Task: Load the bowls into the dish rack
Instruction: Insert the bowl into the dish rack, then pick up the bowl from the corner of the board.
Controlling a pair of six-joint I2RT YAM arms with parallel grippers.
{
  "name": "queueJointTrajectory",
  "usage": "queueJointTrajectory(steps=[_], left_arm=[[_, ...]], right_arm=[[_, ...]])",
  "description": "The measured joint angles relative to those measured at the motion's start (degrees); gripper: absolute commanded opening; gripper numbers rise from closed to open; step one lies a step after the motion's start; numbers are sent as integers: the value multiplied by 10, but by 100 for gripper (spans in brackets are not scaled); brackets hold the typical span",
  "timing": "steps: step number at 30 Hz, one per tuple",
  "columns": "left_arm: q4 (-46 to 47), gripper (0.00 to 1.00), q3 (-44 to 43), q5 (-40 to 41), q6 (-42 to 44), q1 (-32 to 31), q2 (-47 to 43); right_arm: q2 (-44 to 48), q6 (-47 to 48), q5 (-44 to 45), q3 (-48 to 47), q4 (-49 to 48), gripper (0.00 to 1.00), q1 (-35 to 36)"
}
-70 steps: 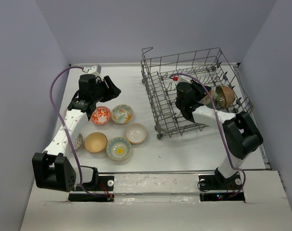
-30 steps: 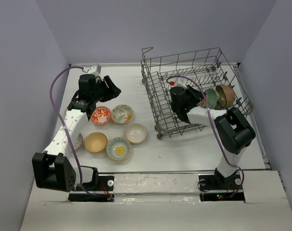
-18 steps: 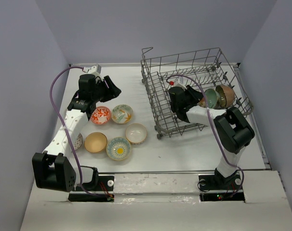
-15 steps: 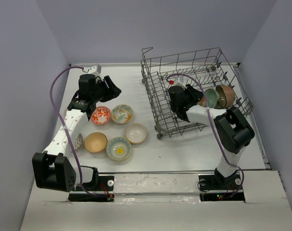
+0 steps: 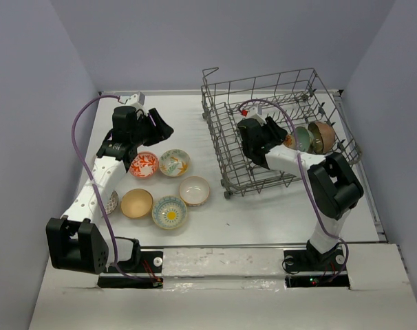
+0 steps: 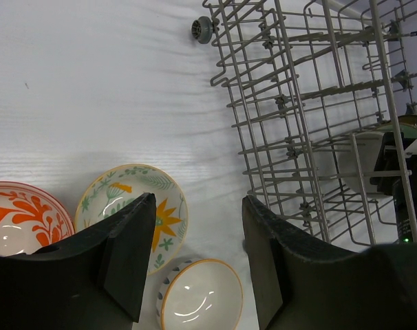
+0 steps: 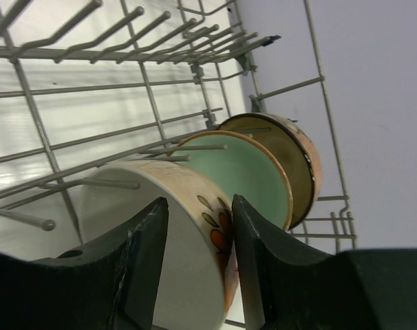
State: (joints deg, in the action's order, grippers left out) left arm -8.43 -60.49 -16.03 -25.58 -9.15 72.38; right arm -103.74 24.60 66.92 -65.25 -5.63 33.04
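Note:
The grey wire dish rack (image 5: 277,103) stands at the far right. A teal bowl (image 5: 301,139) and a brown bowl (image 5: 323,136) stand on edge in it. My right gripper (image 5: 265,139) is inside the rack. In the right wrist view it (image 7: 198,203) is open, its jaws astride the wall of a cream orange-flowered bowl (image 7: 188,189) that stands on edge among the tines, beside the teal bowl (image 7: 246,172) and brown bowl (image 7: 301,158). My left gripper (image 5: 155,127) is open and empty above the table. Red-orange (image 5: 144,164), cream floral (image 5: 175,163), white (image 5: 195,190), tan (image 5: 137,203) and blue-rimmed (image 5: 170,212) bowls sit on the table.
Another bowl (image 5: 112,201) is half hidden under the left arm. In the left wrist view the floral bowl (image 6: 119,189) and white bowl (image 6: 201,299) lie below the fingers, and the rack's near corner with a caster wheel (image 6: 202,29) is to the right.
My right gripper has drawn back leftwards inside the rack, away from the brown and teal bowls. The teal bowl is now uncovered. The left arm and the table bowls have not moved.

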Motion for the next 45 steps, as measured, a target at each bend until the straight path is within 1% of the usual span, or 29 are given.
queueJointTrajectory(steps=[9,18,27,31,36,41,45], left_arm=[[1,62,0,-1,0,0,7],[1,62,0,7,-1,3,12],[-7,62,0,57,-4,3,25],[-31,63,-4,107,-9,9,28],[-61,63,-8,182,-42,51,24],[-93,63,-7,245,-94,122,0],[-112,63,4,276,-127,168,-21]], right_arm=[[6,-106,-50,-43,106,54,-1],[48,-193,-123,-65,169,58,0],[105,-260,-177,-75,207,59,0],[136,-308,-198,-85,233,61,0],[199,-368,-249,-81,261,63,0],[277,-402,-296,-75,268,64,0],[322,-421,-330,-61,266,64,0]])
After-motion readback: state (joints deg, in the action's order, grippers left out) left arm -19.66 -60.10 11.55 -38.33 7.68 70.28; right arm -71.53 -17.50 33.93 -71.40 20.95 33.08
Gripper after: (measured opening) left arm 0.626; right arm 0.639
